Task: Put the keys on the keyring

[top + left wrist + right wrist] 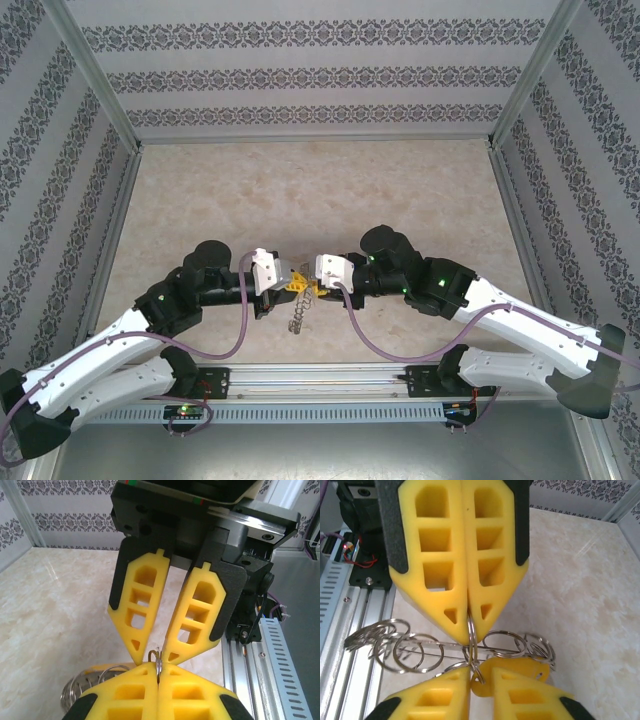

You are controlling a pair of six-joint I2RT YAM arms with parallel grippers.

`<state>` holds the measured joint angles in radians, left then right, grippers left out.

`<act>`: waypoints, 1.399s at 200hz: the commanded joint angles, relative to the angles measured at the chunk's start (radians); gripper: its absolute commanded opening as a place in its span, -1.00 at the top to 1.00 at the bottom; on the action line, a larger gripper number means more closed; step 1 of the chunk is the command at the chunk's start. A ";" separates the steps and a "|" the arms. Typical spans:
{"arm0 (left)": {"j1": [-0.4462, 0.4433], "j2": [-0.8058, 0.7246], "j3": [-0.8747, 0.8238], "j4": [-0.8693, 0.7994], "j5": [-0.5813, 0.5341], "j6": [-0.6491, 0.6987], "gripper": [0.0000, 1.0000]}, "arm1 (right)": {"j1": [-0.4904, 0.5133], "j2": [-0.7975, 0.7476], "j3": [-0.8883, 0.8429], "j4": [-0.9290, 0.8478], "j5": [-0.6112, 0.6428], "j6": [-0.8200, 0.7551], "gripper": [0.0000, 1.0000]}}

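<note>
Left gripper (157, 669), jaws pressed together, is pinching a keyring (372, 635) loop over the table (580, 605), steadying it while the right gripper (481, 674), jaws slightly parted, is closing on a ring.

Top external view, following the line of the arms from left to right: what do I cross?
In order: left arm's black links → left pincer → right pincer → right arm's black links. The keyring hangs below where the pincers meet, so it is left unplaced.
</note>
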<state>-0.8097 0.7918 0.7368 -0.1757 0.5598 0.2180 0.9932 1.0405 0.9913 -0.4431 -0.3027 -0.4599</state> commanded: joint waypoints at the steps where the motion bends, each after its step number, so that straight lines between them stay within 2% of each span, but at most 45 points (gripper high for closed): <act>1: 0.003 -0.010 -0.006 0.085 0.047 -0.023 1.00 | 0.010 -0.016 -0.019 0.027 -0.015 0.014 0.70; 51: 0.001 -0.021 -0.018 0.107 0.052 -0.031 1.00 | 0.006 -0.012 -0.026 0.029 -0.019 0.015 1.00; 169: 0.003 -0.031 -0.050 0.218 0.128 -0.063 1.00 | -0.023 0.082 0.021 0.061 -0.100 0.060 1.00; 232: 0.003 -0.047 -0.065 0.220 0.121 -0.069 1.00 | -0.043 -0.020 -0.052 0.138 -0.091 0.095 0.51; 257: 0.004 -0.054 -0.071 0.241 0.119 -0.078 1.00 | -0.042 -0.101 -0.125 0.197 -0.093 0.101 0.39; 280: 0.003 -0.053 -0.073 0.256 0.123 -0.082 1.00 | -0.041 -0.136 -0.150 0.219 -0.103 0.110 0.38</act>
<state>-0.8040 0.7555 0.6659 -0.0170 0.6411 0.1551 0.9573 0.9344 0.8719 -0.2996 -0.3908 -0.3714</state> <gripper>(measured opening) 0.065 0.311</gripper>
